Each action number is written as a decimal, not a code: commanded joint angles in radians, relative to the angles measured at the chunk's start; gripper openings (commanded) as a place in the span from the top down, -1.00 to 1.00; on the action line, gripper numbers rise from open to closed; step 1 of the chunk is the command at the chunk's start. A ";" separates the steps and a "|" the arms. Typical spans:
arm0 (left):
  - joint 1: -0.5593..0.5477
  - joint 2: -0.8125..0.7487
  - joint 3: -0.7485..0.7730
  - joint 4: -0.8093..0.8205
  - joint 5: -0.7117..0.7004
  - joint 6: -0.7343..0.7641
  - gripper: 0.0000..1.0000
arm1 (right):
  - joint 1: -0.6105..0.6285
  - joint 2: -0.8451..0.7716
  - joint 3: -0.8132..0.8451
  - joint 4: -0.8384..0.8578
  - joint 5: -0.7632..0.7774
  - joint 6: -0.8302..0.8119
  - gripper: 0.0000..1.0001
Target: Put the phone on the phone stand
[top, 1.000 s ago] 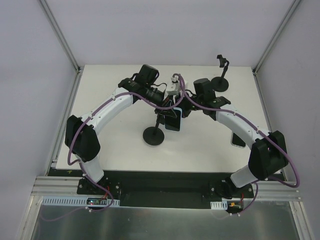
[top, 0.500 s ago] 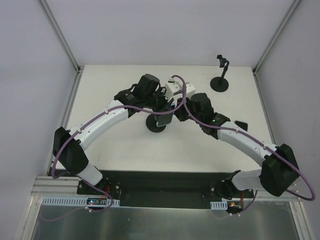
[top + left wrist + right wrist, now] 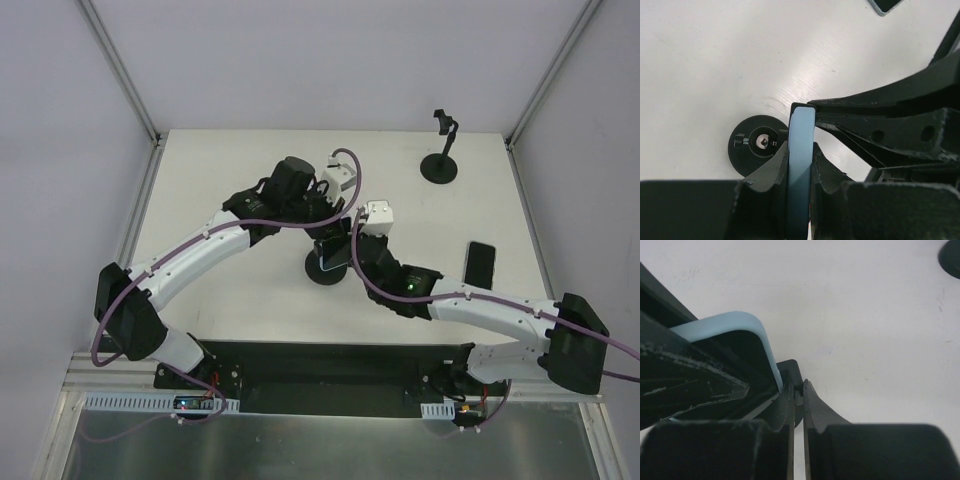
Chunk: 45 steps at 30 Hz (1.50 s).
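Observation:
A light blue phone [image 3: 333,254] is held on edge in my left gripper [image 3: 327,238], just above the round black base of the phone stand [image 3: 322,271]. In the left wrist view the left gripper [image 3: 801,150] is shut on the phone's [image 3: 801,150] two faces, with the stand base [image 3: 756,145] below and to the left. My right gripper [image 3: 349,258] comes in from the right. In the right wrist view the right gripper [image 3: 798,387] is shut on a thin black part of the stand's holder [image 3: 790,371], right beside the phone's corner [image 3: 735,320].
A second, dark phone [image 3: 480,264] lies flat at the table's right side. A second black stand [image 3: 441,164] is upright at the back right. The two forearms cross close together over the table's middle.
Both grippers have stayed over the middle of the table, keeping the phone and stand with them. The right arm has swung round, uncovering the dark phone at right.

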 commanded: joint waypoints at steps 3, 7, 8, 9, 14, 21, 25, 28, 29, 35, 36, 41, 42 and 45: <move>0.086 0.117 -0.022 0.103 -0.476 -0.033 1.00 | 0.296 -0.031 0.113 0.102 0.414 0.163 1.00; 0.049 0.109 -0.073 0.129 -0.474 -0.041 1.00 | 0.304 0.035 0.178 0.092 0.482 0.090 1.00; 0.037 0.106 -0.082 0.135 -0.471 -0.041 1.00 | 0.312 0.051 0.193 0.066 0.510 0.098 1.00; 0.029 0.097 -0.093 0.142 -0.471 -0.041 1.00 | 0.316 0.061 0.195 0.064 0.540 0.095 1.00; 0.028 0.065 -0.137 0.160 -0.436 -0.069 1.00 | 0.329 0.019 0.114 0.182 0.525 0.047 1.00; 0.055 -0.055 -0.183 0.151 -0.231 -0.096 1.00 | 0.157 -0.199 -0.090 0.400 0.168 -0.180 0.99; 0.132 -0.124 -0.211 0.146 -0.096 -0.155 1.00 | -0.044 -0.242 -0.130 0.325 -0.164 -0.182 0.99; 0.181 -0.168 -0.225 0.145 0.007 -0.192 1.00 | -0.165 -0.238 -0.138 0.282 -0.324 -0.156 0.99; 0.210 -0.191 -0.228 0.142 0.013 -0.198 1.00 | -0.200 -0.230 -0.140 0.276 -0.344 -0.153 0.99; 0.369 -0.288 -0.248 0.085 -0.017 -0.205 1.00 | -0.262 -0.187 -0.141 0.279 -0.455 -0.127 0.99; 0.402 -0.303 -0.251 0.076 -0.026 -0.210 1.00 | -0.265 -0.175 -0.140 0.278 -0.469 -0.127 0.99; 0.603 -0.400 -0.260 0.045 0.013 -0.180 1.00 | -0.289 -0.146 -0.130 0.279 -0.541 -0.133 0.99; 0.667 -0.411 -0.258 0.045 0.030 -0.152 1.00 | -0.293 -0.139 -0.130 0.281 -0.547 -0.135 0.99; 0.785 -0.406 -0.245 0.053 0.134 -0.089 1.00 | -0.305 -0.121 -0.130 0.293 -0.591 -0.139 0.99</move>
